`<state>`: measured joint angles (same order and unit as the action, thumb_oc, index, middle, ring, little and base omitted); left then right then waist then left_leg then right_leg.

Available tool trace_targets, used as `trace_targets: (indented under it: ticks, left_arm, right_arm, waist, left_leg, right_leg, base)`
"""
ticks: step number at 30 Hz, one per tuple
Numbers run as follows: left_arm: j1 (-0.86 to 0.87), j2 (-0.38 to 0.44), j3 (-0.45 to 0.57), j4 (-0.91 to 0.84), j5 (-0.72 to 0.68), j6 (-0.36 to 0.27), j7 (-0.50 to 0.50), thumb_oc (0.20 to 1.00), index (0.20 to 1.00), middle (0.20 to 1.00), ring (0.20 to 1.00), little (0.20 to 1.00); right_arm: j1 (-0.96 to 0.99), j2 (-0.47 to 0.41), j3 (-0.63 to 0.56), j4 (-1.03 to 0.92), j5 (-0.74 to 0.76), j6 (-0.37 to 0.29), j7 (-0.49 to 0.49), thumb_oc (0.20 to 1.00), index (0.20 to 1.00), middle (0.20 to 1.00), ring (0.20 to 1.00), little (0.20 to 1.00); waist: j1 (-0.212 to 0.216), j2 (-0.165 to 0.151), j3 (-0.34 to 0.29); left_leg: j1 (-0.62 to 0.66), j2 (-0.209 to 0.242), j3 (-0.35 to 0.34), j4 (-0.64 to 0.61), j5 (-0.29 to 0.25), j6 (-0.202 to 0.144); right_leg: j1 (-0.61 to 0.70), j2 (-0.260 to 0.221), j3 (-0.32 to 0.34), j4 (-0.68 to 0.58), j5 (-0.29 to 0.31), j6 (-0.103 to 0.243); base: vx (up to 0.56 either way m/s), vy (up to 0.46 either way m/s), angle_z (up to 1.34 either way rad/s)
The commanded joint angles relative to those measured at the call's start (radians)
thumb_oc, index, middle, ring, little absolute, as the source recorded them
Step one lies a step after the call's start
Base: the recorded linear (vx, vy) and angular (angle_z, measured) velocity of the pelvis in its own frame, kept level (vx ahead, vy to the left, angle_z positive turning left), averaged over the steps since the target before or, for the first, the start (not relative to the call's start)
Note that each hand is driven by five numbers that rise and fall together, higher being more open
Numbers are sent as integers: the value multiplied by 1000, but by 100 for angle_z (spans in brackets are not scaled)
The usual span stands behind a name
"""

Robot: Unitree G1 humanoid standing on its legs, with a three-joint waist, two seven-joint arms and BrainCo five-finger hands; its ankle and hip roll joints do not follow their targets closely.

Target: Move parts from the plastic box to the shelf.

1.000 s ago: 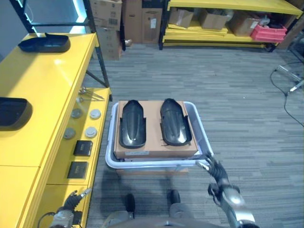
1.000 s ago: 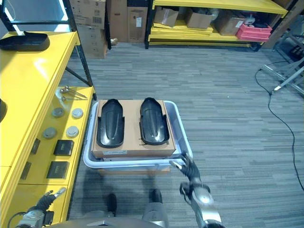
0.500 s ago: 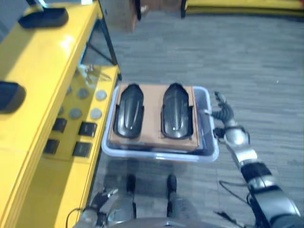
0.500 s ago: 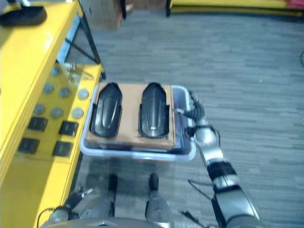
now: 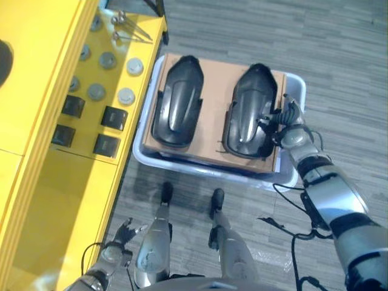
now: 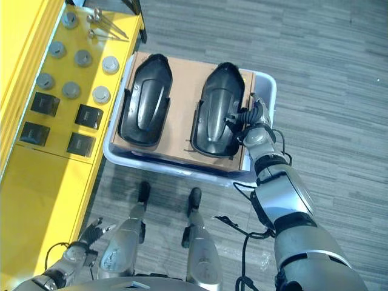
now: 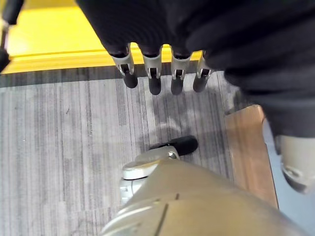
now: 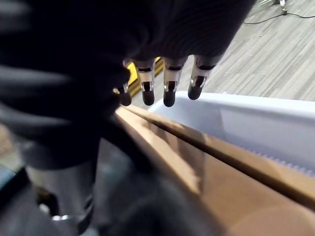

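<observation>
A pale plastic box (image 5: 294,85) stands on a cardboard box, topped by a closed cardboard box (image 5: 213,103). Two black moulded parts lie side by side on the closed box, the left part (image 5: 177,104) and the right part (image 5: 247,113). My right hand (image 5: 290,125) rests at the right part's right edge, just inside the box's right wall (image 8: 256,123); its fingers (image 8: 169,88) are straight over the cardboard (image 8: 236,196). My left hand (image 5: 115,248) hangs low beside the yellow shelf (image 5: 36,91), fingers (image 7: 152,73) straight, holding nothing.
On the shelf's lower level lie grey round discs (image 5: 96,91), black square blocks (image 5: 113,117) and thin metal tools (image 5: 124,24). Grey carpet floor (image 5: 339,54) spreads to the right of the box.
The camera has tipped down over the box. My right hand went from the box's near right corner, along its right side, onto the right part's edge. The left hand stays low.
</observation>
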<state>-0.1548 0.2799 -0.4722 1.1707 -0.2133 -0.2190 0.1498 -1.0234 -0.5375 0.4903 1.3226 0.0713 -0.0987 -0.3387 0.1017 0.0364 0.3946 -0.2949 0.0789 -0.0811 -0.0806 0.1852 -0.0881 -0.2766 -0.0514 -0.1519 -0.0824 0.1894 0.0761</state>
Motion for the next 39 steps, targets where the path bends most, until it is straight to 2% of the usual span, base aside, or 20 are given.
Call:
trace_targets:
  ticks: [1,2,3,4,5,11,12,15,19,22,23,26,28,29,30,31,32,33,36,39]
  left_arm:
    - [-36,27,-49,12,11,-15,16,1000,1000,1000,1000,1000]
    - [-36,23,-54,4,16,-14,17,1000,1000,1000,1000,1000]
    - [-35,23,-54,4,16,-14,17,1000,1000,1000,1000,1000]
    - [-34,20,-52,2,17,-14,17,1000,1000,1000,1000,1000]
    - [-34,21,-52,2,17,-14,17,1000,1000,1000,1000,1000]
    - [-2,22,0,-21,3,-21,19,1000,1000,1000,1000,1000]
    - [18,32,50,-30,-22,-29,26,1000,1000,1000,1000,1000]
    - [36,51,96,-43,-30,-32,44,1000,1000,1000,1000,1000]
    - [92,117,182,-237,-63,-35,45,1000,1000,1000,1000,1000]
    - [106,158,210,-420,-61,-31,41,1000,1000,1000,1000,1000]
    - [109,159,211,-424,-60,-29,41,1000,1000,1000,1000,1000]
    - [152,206,298,-717,-48,-20,42,1000,1000,1000,1000,1000]
    - [181,220,338,-843,-51,-7,23,1000,1000,1000,1000,1000]
    - [182,220,338,-844,-51,-6,23,1000,1000,1000,1000,1000]
    - [194,240,378,-961,-41,-8,5,1000,1000,1000,1000,1000]
    - [203,245,386,-1007,-43,-8,-12,1000,1000,1000,1000,1000]
    - [203,245,386,-1007,-43,-8,-12,1000,1000,1000,1000,1000]
    - [208,260,390,-1097,-60,-11,-43,1000,1000,1000,1000,1000]
    - [201,262,387,-1178,-105,-13,-73,1000,1000,1000,1000,1000]
    - [161,238,334,-1237,-220,-7,-111,1000,1000,1000,1000,1000]
  right_arm:
    - [-11,1,72,81,-122,48,11,1000,1000,1000,1000,1000]
    - [13,21,93,108,-177,65,28,931,931,931,931,931]
    - [13,21,93,108,-177,65,28,749,749,749,749,749]
    - [25,29,89,115,-187,69,36,253,253,253,253,253]
    - [25,29,89,115,-187,69,36,200,200,200,200,200]
    - [150,67,46,125,-192,72,59,200,200,200,200,200]
    - [208,68,15,104,-176,63,59,200,200,200,200,200]
    - [268,70,-22,72,-147,53,52,200,200,200,200,200]
    - [394,29,-138,-11,-47,20,51,200,200,200,200,200]
    - [444,-20,-199,-102,-32,5,31,200,200,200,200,200]
    - [447,-20,-201,-105,-33,6,31,200,200,200,200,200]
    - [557,-112,-294,-386,-53,-14,-1,200,200,200,200,200]
    - [612,-152,-342,-542,-79,-25,1,200,200,200,200,200]
    - [613,-152,-343,-543,-79,-24,1,200,200,200,200,200]
    - [656,-190,-381,-721,-133,-40,3,200,200,200,200,200]
    - [684,-203,-405,-800,-167,-46,4,200,200,200,200,200]
    - [684,-203,-405,-800,-167,-46,4,200,200,200,200,200]
    - [710,-223,-445,-923,-230,-56,-4,200,200,200,200,200]
    - [708,-251,-452,-1046,-328,-59,-5,200,200,200,200,200]
    - [658,-264,-434,-1186,-442,-60,-5,200,200,200,200,200]
  waist:
    - [10,-40,-28]
    - [12,-36,-31]
    - [11,-35,-31]
    - [12,-33,-33]
    - [12,-33,-33]
    - [20,-21,-71]
    - [24,-19,-95]
    - [23,-21,-121]
    - [27,-11,-194]
    - [26,-2,-228]
    - [26,-2,-228]
    - [25,7,-268]
    - [22,4,-288]
    - [23,4,-288]
    - [14,4,-300]
    - [12,3,-306]
    - [12,3,-306]
    - [8,1,-318]
    - [-2,-2,-329]
    - [-12,-12,-345]
  left_leg:
    - [26,13,-18,-7,-84,-9]
    - [30,9,-21,-7,-84,-9]
    - [30,9,-21,-7,-84,-9]
    - [33,8,-22,-7,-84,-9]
    - [33,8,-23,-7,-84,-9]
    - [65,5,-30,-7,-96,-10]
    - [86,6,-27,-7,-104,-10]
    - [114,9,-21,-7,-113,-10]
    - [182,11,-21,-7,-134,-7]
    - [208,7,-27,-7,-136,-12]
    - [210,7,-28,-7,-136,-13]
    - [251,8,-30,-7,-149,-21]
    - [265,4,-28,-7,-152,-17]
    - [266,4,-28,-7,-152,-17]
    - [279,4,-25,-7,-159,-14]
    - [290,4,-23,-7,-164,-13]
    - [290,4,-23,-7,-164,-13]
    - [309,7,-18,-7,-173,-11]
    - [325,13,-8,-7,-182,-9]
    - [347,18,7,-7,-197,4]
  right_leg:
    - [12,-55,-1,-5,-62,70]
    - [20,-58,-6,-5,-65,69]
    - [21,-58,-7,-5,-65,69]
    - [25,-60,-10,-5,-67,68]
    - [25,-60,-10,-5,-67,68]
    - [70,-73,-38,-5,-83,68]
    - [94,-77,-49,-5,-91,69]
    - [123,-80,-52,-5,-99,69]
    - [200,-90,-72,-5,-125,72]
    - [237,-94,-90,-5,-140,73]
    - [239,-94,-91,-5,-140,74]
    - [295,-100,-125,-5,-162,75]
    - [308,-102,-126,-5,-167,75]
    - [309,-102,-126,-5,-167,75]
    - [319,-103,-125,-5,-171,73]
    - [328,-102,-124,-5,-174,73]
    - [328,-102,-124,-5,-174,73]
    - [340,-101,-119,-5,-177,72]
    - [343,-96,-103,-5,-177,71]
    - [341,-91,-66,-5,-173,70]
  base:
    - [-12,31,12]
    - [-8,23,12]
    - [-10,27,8]
    - [-4,7,7]
    - [-8,12,3]
    - [16,-5,5]
    - [37,-14,9]
    - [85,-34,11]
    - [68,-44,4]
    - [15,-24,2]
    - [21,-35,3]
    - [57,-55,17]
    - [47,-26,17]
    - [51,-32,3]
    - [48,-29,-3]
    - [48,-29,2]
    - [52,-18,1]
    - [51,-15,-5]
    - [32,-18,-11]
    - [29,-26,-26]
